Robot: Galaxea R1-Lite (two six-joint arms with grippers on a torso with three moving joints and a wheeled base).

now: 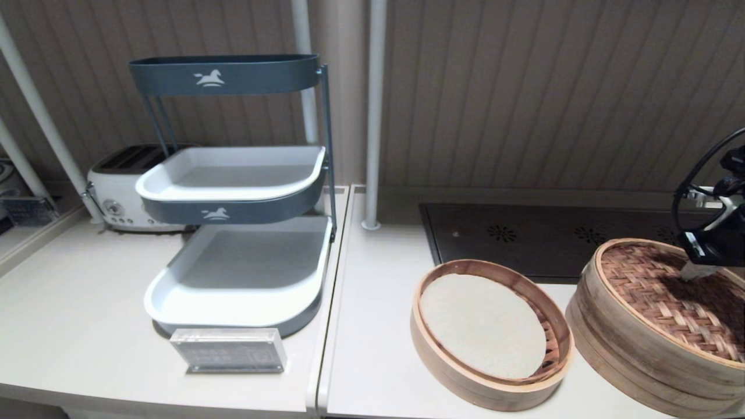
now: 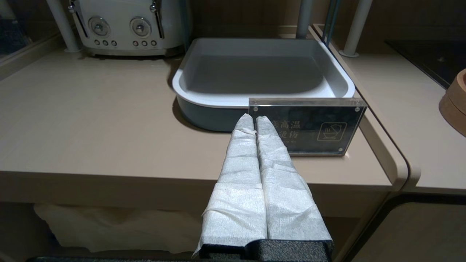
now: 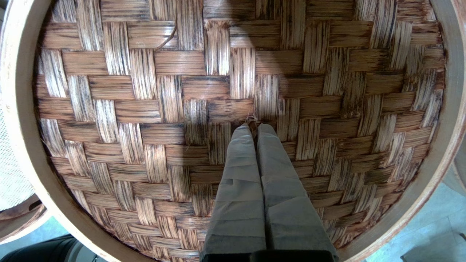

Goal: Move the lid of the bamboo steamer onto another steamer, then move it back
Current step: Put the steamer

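The bamboo steamer lid (image 1: 669,297), pale-rimmed with a reddish-brown herringbone top, sits tilted at the far right of the counter. My right gripper (image 1: 692,270) comes down on its centre. In the right wrist view this gripper (image 3: 253,125) is shut on the lid's (image 3: 145,109) small knot. Under the lid's rim show the pale stacked rings of another steamer (image 1: 605,355); its own lid is hidden. I cannot tell if the held lid rests on it or hangs just above. My left gripper (image 2: 253,118) is shut and empty, parked at the counter's front edge.
A steamer basket (image 1: 483,390) with a white round liner stands just left of the lid. Behind lies a black cooktop (image 1: 524,238). A three-tier tray rack (image 1: 238,273), a toaster (image 1: 116,192) and an acrylic sign (image 1: 230,351) occupy the left counter.
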